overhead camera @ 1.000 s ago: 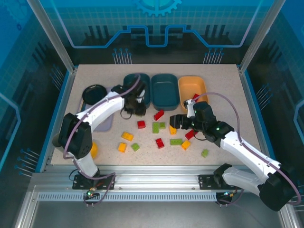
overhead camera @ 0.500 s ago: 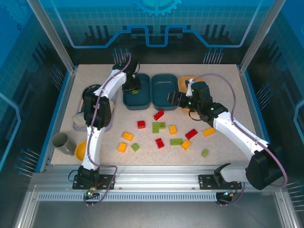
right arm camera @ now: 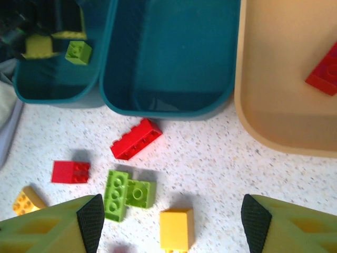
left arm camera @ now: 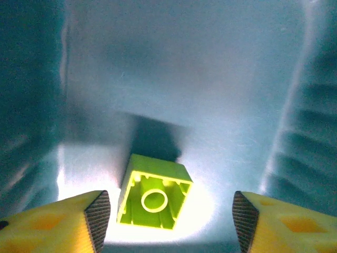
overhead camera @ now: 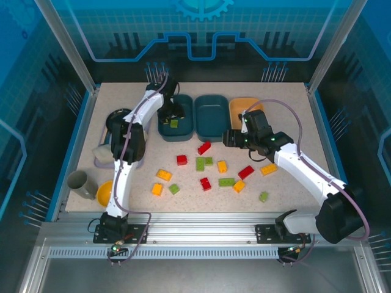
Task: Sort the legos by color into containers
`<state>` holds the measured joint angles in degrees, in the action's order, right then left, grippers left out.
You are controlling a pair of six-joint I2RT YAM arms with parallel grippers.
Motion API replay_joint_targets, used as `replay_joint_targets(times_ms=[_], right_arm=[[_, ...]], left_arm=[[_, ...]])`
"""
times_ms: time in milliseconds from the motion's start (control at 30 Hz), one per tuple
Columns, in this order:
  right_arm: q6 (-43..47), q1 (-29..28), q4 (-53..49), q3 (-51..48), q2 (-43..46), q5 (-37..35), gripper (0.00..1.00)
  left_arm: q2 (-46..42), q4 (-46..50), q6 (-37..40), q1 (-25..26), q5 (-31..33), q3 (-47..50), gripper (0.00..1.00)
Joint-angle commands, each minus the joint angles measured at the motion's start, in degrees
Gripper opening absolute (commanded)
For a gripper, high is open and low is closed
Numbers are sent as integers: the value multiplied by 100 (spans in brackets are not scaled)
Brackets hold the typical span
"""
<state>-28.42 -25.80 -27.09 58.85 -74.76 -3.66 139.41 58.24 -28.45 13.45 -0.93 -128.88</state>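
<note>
Left wrist view, item one: a green lego is lying on the floor of the left teal tray, its hollow underside facing the camera. The left gripper is hovering just above it with jaws standing apart, gripping nothing. Item two: the right gripper is hanging spread and empty over the loose legos on the table. These are a long red brick, a square red brick, two green bricks touching each other, and a yellow brick lying beneath the gap between its fingers. Item three: the middle teal tray is sitting between the left one and the orange tray, which is holding one red piece. Handling note, as a judgement: these pieces are looking light, rigid and sturdy, with smooth walls that are likely slippery. Pinching across two flat parallel sides, low and square, is looking safer than clamping on studs or corners.
</note>
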Motion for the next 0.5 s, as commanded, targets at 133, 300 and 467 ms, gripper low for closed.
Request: replay_joint_targets(times_ms=[133, 300, 467], right_arm=[[656, -116, -1080, 415, -38, -227, 71], [766, -747, -1357, 465, -738, -368, 70], [472, -1019, -1668, 864, -1873, -371, 68]], left_arm=[[-1977, -525, -456, 13, -733, 802, 72], [-3801, -1839, -896, 85, -1370, 3188, 76], [-5653, -2942, -1592, 266, -1710, 5825, 78]])
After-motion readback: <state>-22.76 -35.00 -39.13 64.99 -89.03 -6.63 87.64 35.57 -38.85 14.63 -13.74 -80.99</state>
